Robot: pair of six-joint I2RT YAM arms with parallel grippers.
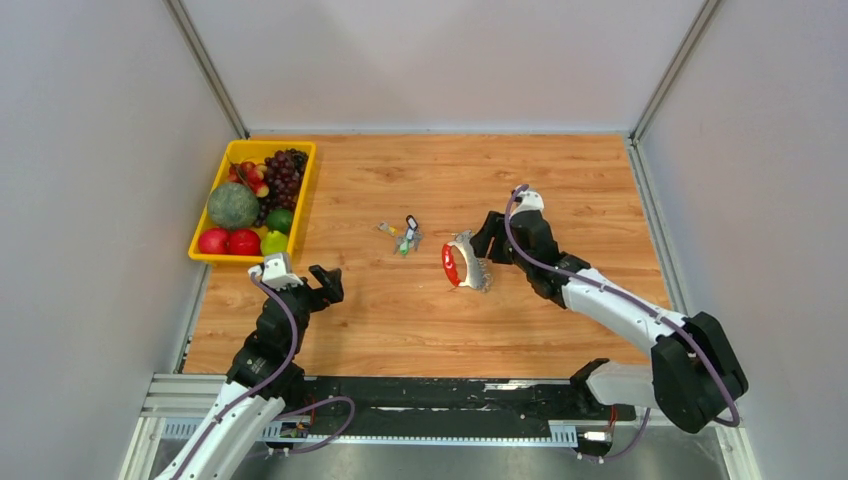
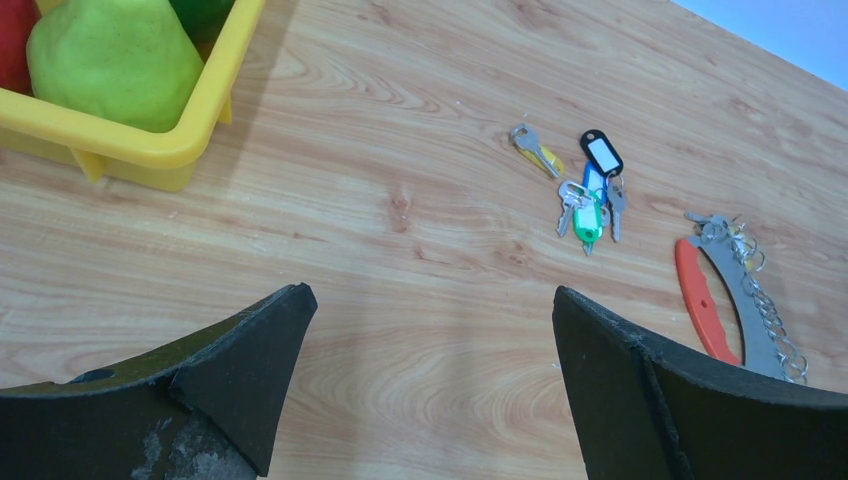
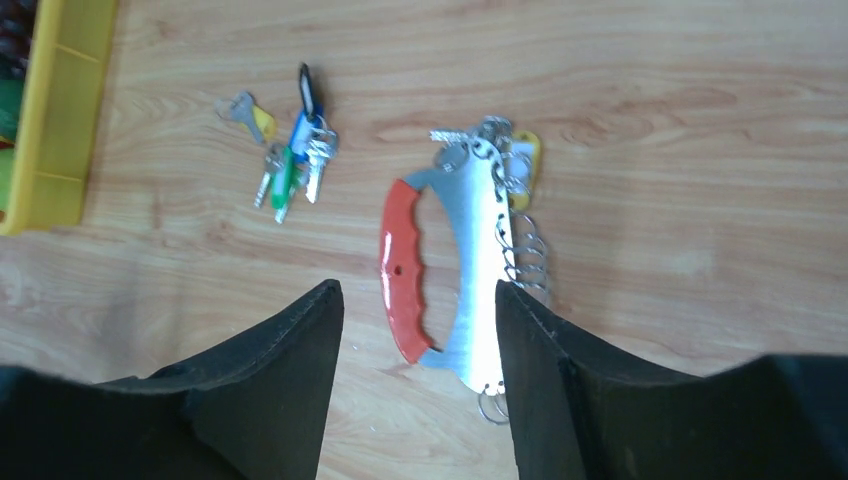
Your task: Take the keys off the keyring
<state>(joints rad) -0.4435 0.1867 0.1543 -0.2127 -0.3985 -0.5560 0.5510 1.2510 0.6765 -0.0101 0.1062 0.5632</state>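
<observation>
Red keyring (image 3: 402, 262) lies flat mid-table (image 1: 400, 320), grey keys (image 3: 475, 140) bunched at one end. Right gripper (image 3: 418, 292) hovers above the table, just right of it, jaws apart, not clamped. Left gripper (image 2: 430, 300) spread wide, empty, over wood near yellow tray (image 2: 190, 150). Tagged key cluster (image 3: 295, 150) lies apart

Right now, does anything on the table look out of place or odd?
A loose bunch of tagged keys lies left of the red keyring, one yellow-tagged key apart from it. Nothing looks damaged.
</observation>
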